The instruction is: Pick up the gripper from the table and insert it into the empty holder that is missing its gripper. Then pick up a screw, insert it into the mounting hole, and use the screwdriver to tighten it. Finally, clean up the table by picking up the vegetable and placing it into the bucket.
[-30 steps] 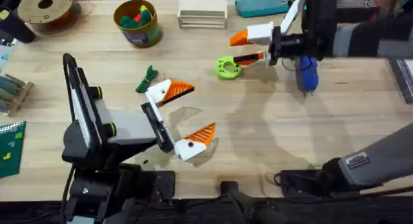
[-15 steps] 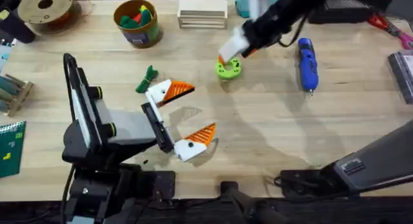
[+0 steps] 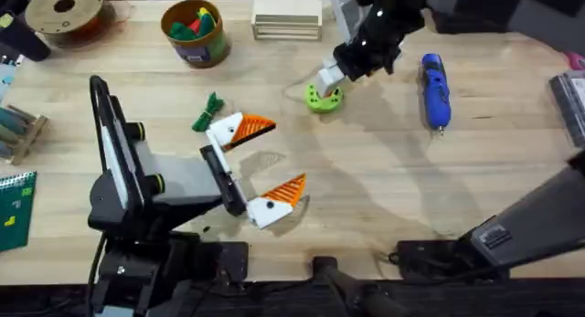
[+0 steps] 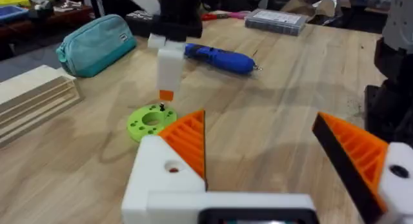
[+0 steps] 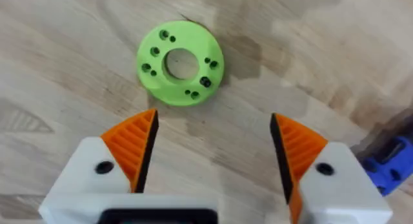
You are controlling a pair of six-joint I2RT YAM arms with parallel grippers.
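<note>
My right gripper (image 3: 327, 79) hangs open just above a bright green disc (image 3: 323, 99), whose holes hold small dark specks (image 5: 181, 64). Both its orange-padded fingers (image 5: 132, 146) stand wide apart. The blue screwdriver (image 3: 434, 89) lies on the table to the right of that disc, also seen from the left wrist (image 4: 219, 57). The green vegetable (image 3: 208, 111) lies beside my left gripper (image 3: 288, 153), which rests open near the table's middle. The bucket (image 3: 194, 31) stands at the back left with toy pieces inside. The loose gripper and the empty holder are out of view.
A brown spool (image 3: 64, 11) sits in the far left corner. A stack of wooden slats (image 3: 286, 15) lies right of the bucket. A teal pouch (image 4: 97, 43) lies at the back. A grey box (image 3: 571, 102) is at the right edge.
My right gripper swung left from beside the screwdriver and came down over the green disc. The left arm has not moved.
</note>
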